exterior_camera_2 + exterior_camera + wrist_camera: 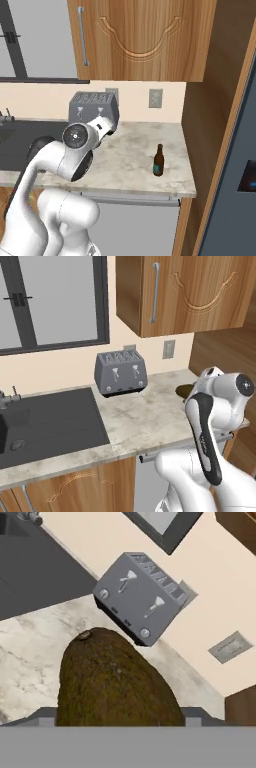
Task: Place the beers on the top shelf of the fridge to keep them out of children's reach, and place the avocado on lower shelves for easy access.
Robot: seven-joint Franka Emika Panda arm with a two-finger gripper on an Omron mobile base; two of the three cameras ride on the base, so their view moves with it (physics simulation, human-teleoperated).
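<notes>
Gripping or not, the gripper's (120, 724) state cannot be told for certain: in the hand view its dark finger tips (42, 714) just peek out on either side of the avocado (117, 679), which sits between them and bulks large right in front of the camera, stem end up, but contact at the pads is hidden behind the fruit.

Taking the toaster (121, 372) as the landmark: it is a grey four-slot model standing at the back of the marble counter (135, 423), against the cream wall. No brand or writing can be read on it; its front carries only two pale funnel-shaped marks and small round knobs. The avocado shows in the left base view as a dark sliver (184, 390) to the right of the toaster, near the counter's far right end, mostly hidden by the arm.

One beer bottle (158, 161), brown with a blue-teal label, stands upright on the counter well to the right of the toaster and nearer the front edge; its label is too small to read. A wall outlet (155, 98) sits on the wall right of the toaster. The dark sink (47, 423) lies left of the toaster. The fridge (240, 190), with a lit blue panel, stands far right of it, beyond a wooden side panel.
</notes>
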